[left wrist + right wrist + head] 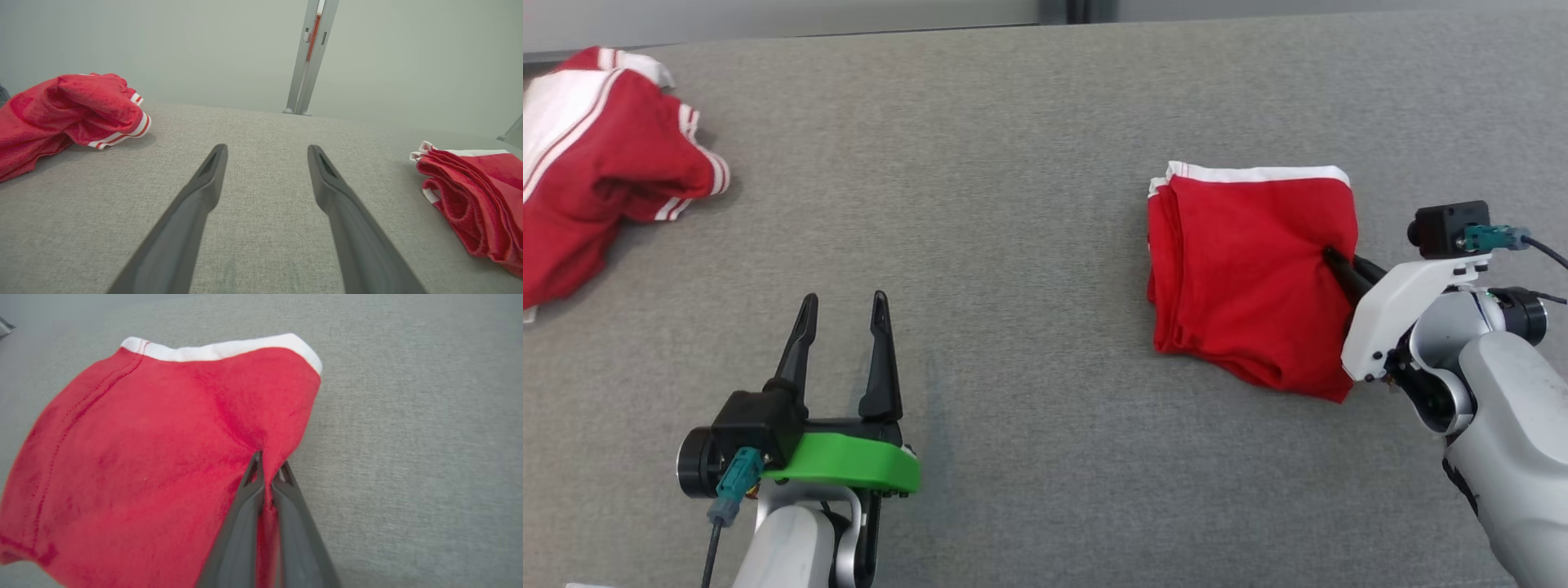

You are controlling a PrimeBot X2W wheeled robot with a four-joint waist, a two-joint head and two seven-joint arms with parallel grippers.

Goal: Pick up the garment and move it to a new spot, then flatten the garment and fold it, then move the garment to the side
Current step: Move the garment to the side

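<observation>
**Pinching at one edge: folds may be pulled open**

The folded garment [1250,269] is seen on the right side of the grey table [1029,163]. The right gripper [267,467] is closed on a pinch of red cloth at the garment's right edge; how many layers are caught cannot be told. If only the upper layers are held, the folds could be dragged open once the garment is moved aside. A slip from so narrow a bite is also possible. The left gripper [843,314] is spread open and empty, well apart from it. A second, crumpled garment [596,163] lies far left.
</observation>
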